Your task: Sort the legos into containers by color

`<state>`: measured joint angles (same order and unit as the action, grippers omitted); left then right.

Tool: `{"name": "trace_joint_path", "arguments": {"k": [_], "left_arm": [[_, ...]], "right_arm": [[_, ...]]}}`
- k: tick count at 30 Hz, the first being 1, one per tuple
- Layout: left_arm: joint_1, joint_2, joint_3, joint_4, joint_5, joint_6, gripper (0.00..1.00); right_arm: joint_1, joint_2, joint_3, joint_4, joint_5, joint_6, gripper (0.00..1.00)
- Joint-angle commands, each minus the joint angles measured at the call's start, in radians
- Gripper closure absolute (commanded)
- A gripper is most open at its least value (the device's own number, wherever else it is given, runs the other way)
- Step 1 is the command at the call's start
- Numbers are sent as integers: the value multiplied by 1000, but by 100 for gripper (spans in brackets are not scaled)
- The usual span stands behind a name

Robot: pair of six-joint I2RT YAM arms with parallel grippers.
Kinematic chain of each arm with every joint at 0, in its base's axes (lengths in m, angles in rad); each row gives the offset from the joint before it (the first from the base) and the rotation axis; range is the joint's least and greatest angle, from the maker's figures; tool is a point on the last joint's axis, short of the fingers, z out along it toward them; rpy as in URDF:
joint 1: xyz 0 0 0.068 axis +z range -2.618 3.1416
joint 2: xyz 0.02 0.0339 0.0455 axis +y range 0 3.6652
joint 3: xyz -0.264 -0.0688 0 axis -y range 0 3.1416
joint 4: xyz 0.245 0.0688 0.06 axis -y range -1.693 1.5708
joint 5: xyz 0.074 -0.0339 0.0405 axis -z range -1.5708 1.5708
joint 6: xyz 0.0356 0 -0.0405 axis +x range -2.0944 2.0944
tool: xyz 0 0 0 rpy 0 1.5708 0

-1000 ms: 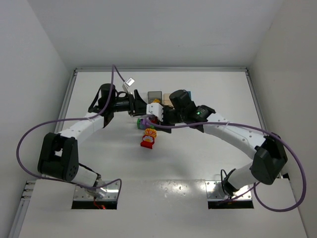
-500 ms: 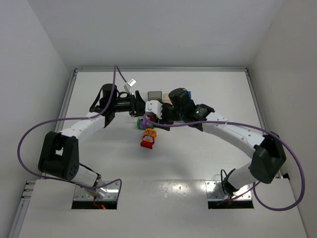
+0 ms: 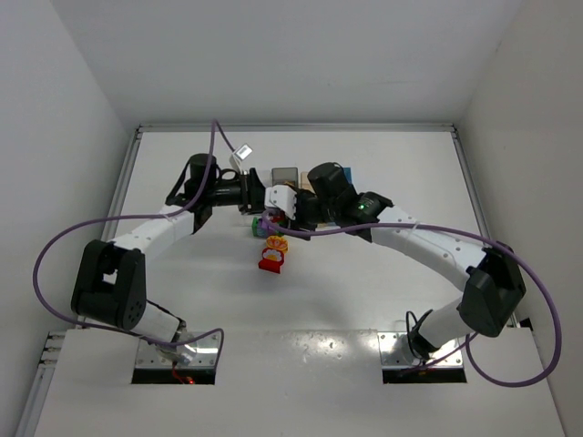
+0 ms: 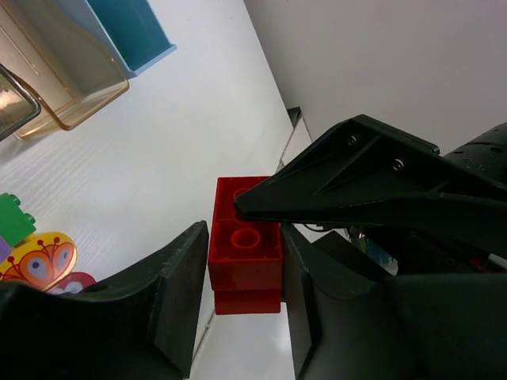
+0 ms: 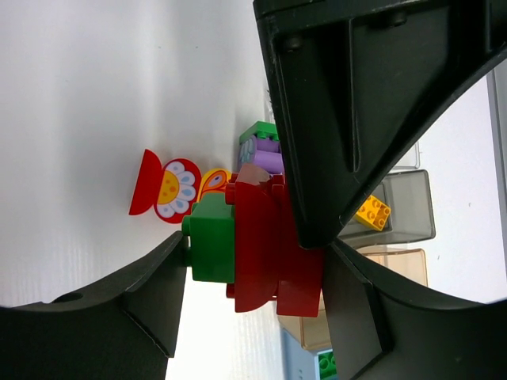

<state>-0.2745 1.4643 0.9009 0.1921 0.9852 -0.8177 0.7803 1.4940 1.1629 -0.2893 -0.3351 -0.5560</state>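
Note:
My left gripper and right gripper meet above the back of the table. In the left wrist view the left gripper is shut on a red brick. In the right wrist view the right gripper is shut on a joined stack of that red brick and a green brick. On the table below lie a purple and green lego, a yellow-orange piece and a red flower piece. The smoky grey bin holds a yellow brick.
The tan bin and light blue bin stand beside the grey one at the back; the blue bin holds a green brick. The clear bin is hidden. Purple cables loop over both arms.
Both grippers have stayed nearly in place while holding the brick stack between them. The loose legos on the table have not moved.

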Motion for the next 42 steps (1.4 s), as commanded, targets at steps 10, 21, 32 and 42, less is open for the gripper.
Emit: {"name": "trace_joint_path", "arguments": {"k": [10,21,32,42], "left_arm": [[-9,8,36,32,7,21,100],[14,-99,-112,306,-31,-121,100],[153,-79,-142,674,-108,-432,100],[205,-27,-89,833,-161,-554,100]], "right_arm": [[14,-6,38,96,41,10,89],[-21,-99,38,147,68,252,12],[-211,-253,-83,140,-313,747,10],[-282,125,44,674,-763,1347,20]]}}
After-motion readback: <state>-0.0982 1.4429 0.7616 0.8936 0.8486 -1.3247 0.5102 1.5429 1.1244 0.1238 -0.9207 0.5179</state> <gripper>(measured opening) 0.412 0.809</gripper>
